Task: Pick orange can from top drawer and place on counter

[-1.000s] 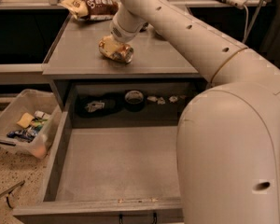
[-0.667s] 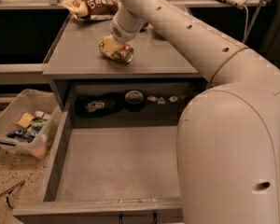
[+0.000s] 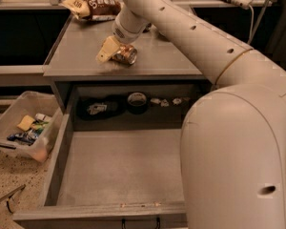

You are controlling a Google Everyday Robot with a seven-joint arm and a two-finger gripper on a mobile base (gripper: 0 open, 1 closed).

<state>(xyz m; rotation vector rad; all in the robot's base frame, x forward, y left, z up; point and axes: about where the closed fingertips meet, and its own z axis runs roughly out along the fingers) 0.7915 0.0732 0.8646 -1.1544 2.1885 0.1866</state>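
Camera view: top drawer [image 3: 114,161] open, below and nearer than gripper [image 3: 113,54], no can in it, so pick judged done; orange can [image 3: 127,55] on side, on counter [image 3: 76,56], touching gripper; released, not clenched; snack bag [image 3: 93,6] beyond gripper, clear of placement.

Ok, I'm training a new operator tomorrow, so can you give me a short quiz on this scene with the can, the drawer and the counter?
1. True or false: the orange can lies inside the top drawer.
2. Where is the gripper? A) inside the top drawer B) over the counter, right at the can C) down by the floor
3. What lies at the counter's far left corner?

Key: 1 false, the can is on the counter and the drawer stands open. 2 B. 3 the brown-and-yellow snack bag.
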